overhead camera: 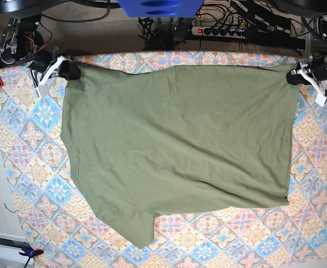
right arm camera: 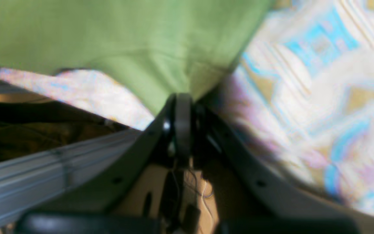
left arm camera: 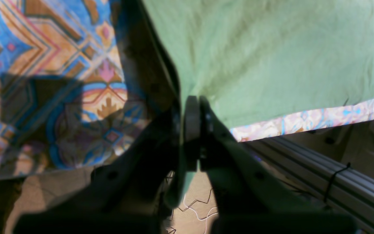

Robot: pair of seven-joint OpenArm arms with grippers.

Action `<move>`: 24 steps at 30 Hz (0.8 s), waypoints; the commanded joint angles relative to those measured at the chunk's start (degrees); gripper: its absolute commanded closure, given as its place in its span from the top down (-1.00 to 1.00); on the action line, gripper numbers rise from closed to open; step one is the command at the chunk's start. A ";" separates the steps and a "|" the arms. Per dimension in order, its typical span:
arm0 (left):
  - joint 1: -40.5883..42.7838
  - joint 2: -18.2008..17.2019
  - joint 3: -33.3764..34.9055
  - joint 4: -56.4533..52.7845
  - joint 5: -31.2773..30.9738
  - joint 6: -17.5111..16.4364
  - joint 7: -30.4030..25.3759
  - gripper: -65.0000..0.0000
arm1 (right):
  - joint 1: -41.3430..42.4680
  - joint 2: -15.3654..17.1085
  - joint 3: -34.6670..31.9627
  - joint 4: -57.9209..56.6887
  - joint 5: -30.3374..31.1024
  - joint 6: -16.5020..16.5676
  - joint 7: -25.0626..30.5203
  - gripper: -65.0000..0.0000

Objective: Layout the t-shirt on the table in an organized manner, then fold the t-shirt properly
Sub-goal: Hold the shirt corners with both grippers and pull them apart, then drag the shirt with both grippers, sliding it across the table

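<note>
The olive-green t-shirt (overhead camera: 180, 139) lies spread across the patterned table (overhead camera: 34, 167), with a sleeve pointing toward the near edge. My left gripper (overhead camera: 290, 76) is shut on the shirt's far right corner. In the left wrist view its jaws (left arm camera: 192, 100) pinch the green cloth (left arm camera: 271, 58) above the table (left arm camera: 44, 65). My right gripper (overhead camera: 71, 70) is at the far left corner. In the right wrist view it (right arm camera: 182, 97) is shut on a corner of the t-shirt (right arm camera: 125, 42) beside the table cloth (right arm camera: 320, 81). The stretch of shirt between the two grippers runs straight along the far edge.
Beyond the table's far edge lie a power strip (overhead camera: 219, 30) and cables. A grey metal rail (left arm camera: 330, 169) runs below that edge. A white box (overhead camera: 9, 245) sits off the near left corner, next to a small clamp (overhead camera: 32, 252).
</note>
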State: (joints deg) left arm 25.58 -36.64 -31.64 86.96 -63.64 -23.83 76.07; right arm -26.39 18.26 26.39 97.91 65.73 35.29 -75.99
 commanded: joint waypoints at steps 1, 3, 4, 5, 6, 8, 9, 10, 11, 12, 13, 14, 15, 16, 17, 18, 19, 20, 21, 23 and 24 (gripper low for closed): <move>-0.05 -1.38 -0.58 0.91 -0.85 -0.21 -0.34 -1.00 | -0.29 1.12 1.70 1.56 2.35 0.18 -0.72 -0.97; 0.13 -1.38 -0.58 1.53 -0.93 -0.30 -0.25 -1.00 | -0.99 1.12 3.63 2.71 5.17 0.18 -2.92 -0.97; 0.92 -1.47 -0.58 2.32 -0.85 -0.91 -0.34 -1.00 | -1.17 1.12 4.25 3.15 6.40 0.18 -3.36 -0.97; 1.89 -1.82 -0.58 3.46 -0.85 -1.97 -0.51 -1.00 | -1.17 1.12 4.68 3.41 7.54 0.18 -3.79 -0.97; 2.59 -2.52 -0.58 4.69 -0.85 -3.11 -0.60 -1.00 | -1.17 1.12 4.86 3.59 8.16 0.18 -3.88 -0.97; 3.47 -2.96 -0.58 6.54 -0.76 -4.87 -0.69 -1.00 | -1.17 1.12 4.51 3.59 8.24 0.18 -3.88 -0.97; 3.47 -2.96 -0.58 6.98 -0.76 -5.40 -0.69 -1.00 | -1.08 1.12 4.42 3.50 8.24 0.18 -3.88 -0.97; 3.47 -2.96 -0.58 7.24 -0.76 -5.66 -0.69 -1.00 | -1.08 0.95 4.33 3.50 8.24 0.18 -3.88 -0.97; 3.47 -3.14 -0.58 7.33 -0.76 -5.75 -0.60 -1.00 | -1.08 0.95 4.33 3.59 8.24 0.18 -4.01 -0.97; 3.47 -3.14 -0.58 7.33 -0.76 -5.75 -0.42 -1.00 | -1.17 0.95 4.33 3.67 8.33 0.18 -4.01 -0.97; 3.56 -3.22 -0.58 7.33 -0.85 -5.75 -0.34 -1.00 | -1.17 0.95 4.33 3.76 8.68 0.27 -4.01 -0.97; 3.56 -3.31 -0.58 7.33 -0.85 -5.84 -0.34 -1.00 | -1.52 0.95 4.33 3.85 9.39 0.27 -4.01 -0.97; 3.56 -3.40 -0.58 7.33 -0.85 -5.84 -0.34 -1.00 | -2.05 0.95 4.42 3.85 10.70 0.27 -4.01 -0.97; 3.65 -3.49 -0.58 7.33 -0.85 -5.84 -0.34 -1.00 | -2.57 0.95 4.42 3.85 11.94 0.27 -4.01 -0.97; 4.26 -3.58 -0.58 7.42 -0.85 -5.84 -0.34 -1.00 | -3.19 0.95 4.51 4.03 13.25 0.27 -4.01 -0.97; 4.88 -4.37 -0.58 7.50 -0.85 -5.92 -0.51 -1.00 | -3.72 0.95 4.68 4.82 14.31 0.27 -4.01 -0.97; 5.58 -4.90 -0.58 8.03 -0.85 -6.63 -0.60 -1.00 | -4.42 1.04 4.77 5.70 15.28 0.27 -4.01 -0.97; 6.46 -4.98 -0.58 8.56 -0.85 -7.42 -0.69 -1.00 | -5.30 1.12 4.86 6.66 15.98 0.27 -4.01 -0.97; 7.34 -5.16 -0.58 9.26 -0.85 -8.38 -0.69 -1.00 | -6.27 1.12 4.86 7.72 16.68 0.36 -4.01 -0.97; 8.66 -5.16 -0.67 11.11 -0.67 -9.62 -0.78 -1.00 | -7.59 1.12 4.86 9.74 17.74 1.77 -4.01 -0.97; 9.36 -5.16 -0.67 11.64 -0.67 -9.79 -0.78 -1.00 | -8.20 1.12 4.86 10.36 18.00 3.00 -4.01 -0.97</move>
State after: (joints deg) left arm 34.85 -40.56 -31.64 97.89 -63.59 -33.34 75.83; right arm -34.30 18.44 30.70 107.39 82.15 38.15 -80.64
